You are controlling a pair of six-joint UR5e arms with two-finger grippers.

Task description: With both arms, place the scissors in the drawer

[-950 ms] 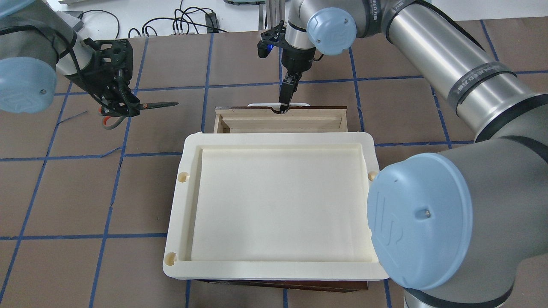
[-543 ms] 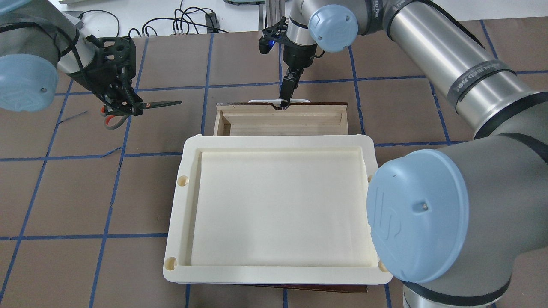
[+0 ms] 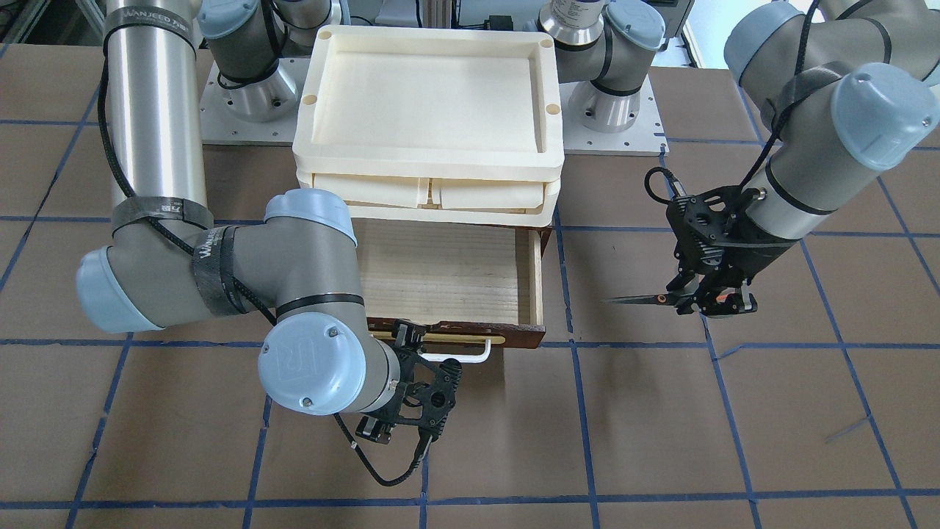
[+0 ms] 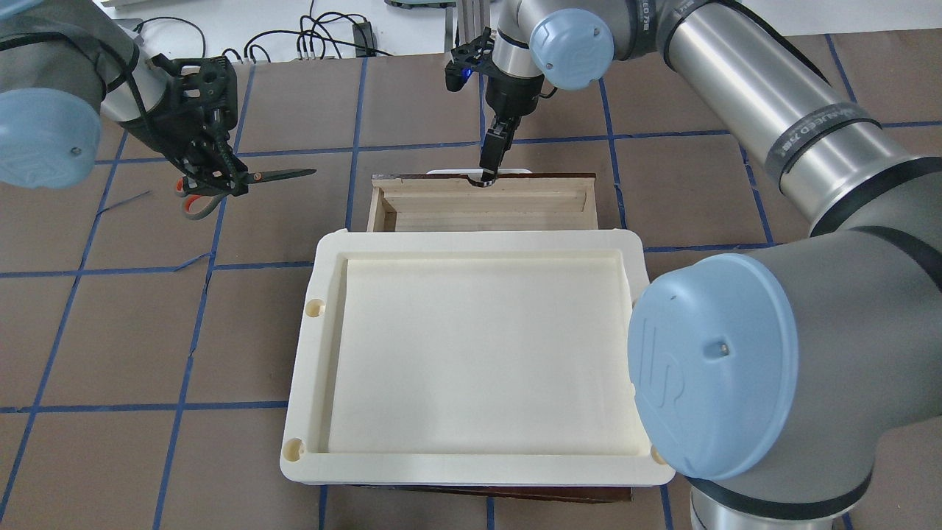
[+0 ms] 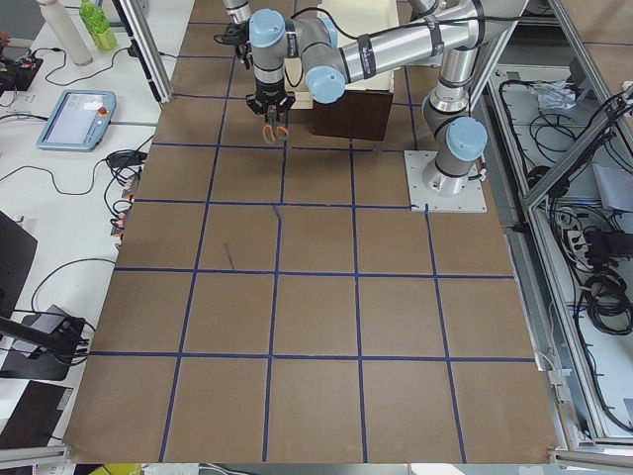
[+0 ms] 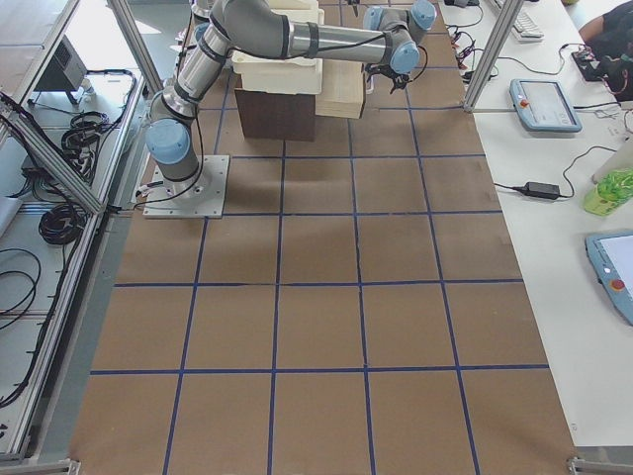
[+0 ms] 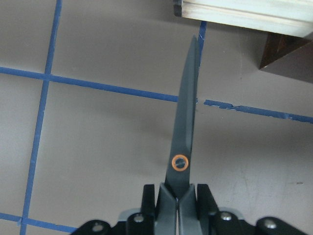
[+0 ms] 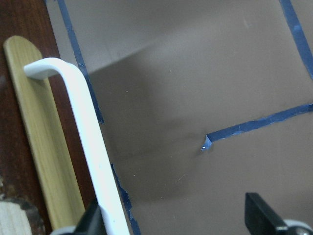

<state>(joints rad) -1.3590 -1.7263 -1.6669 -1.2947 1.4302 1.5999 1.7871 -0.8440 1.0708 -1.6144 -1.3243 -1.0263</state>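
Note:
My left gripper (image 4: 221,180) is shut on the scissors (image 4: 274,175) near the pivot and holds them level above the table, left of the drawer. The dark blades point at the drawer and the orange-lined loops (image 4: 193,204) hang behind the fingers. The left wrist view shows the closed blades (image 7: 186,122) aimed at the drawer's corner. The drawer (image 4: 486,210) is pulled open, its pale wood inside (image 3: 440,272) bare. My right gripper (image 4: 488,177) is open at the white handle (image 3: 463,358). One finger (image 8: 93,223) rests against the bar (image 8: 93,147).
Stacked cream trays (image 4: 471,237) sit on top of the dark cabinet and overhang the drawer's back part. Brown table with blue tape grid (image 4: 110,331) lies all around. The right arm's elbow (image 4: 714,368) hides the tray's right corner in the overhead view.
The drawer has slid a little farther out with my right gripper at its handle. My left gripper has carried the scissors slightly toward the drawer and the far side.

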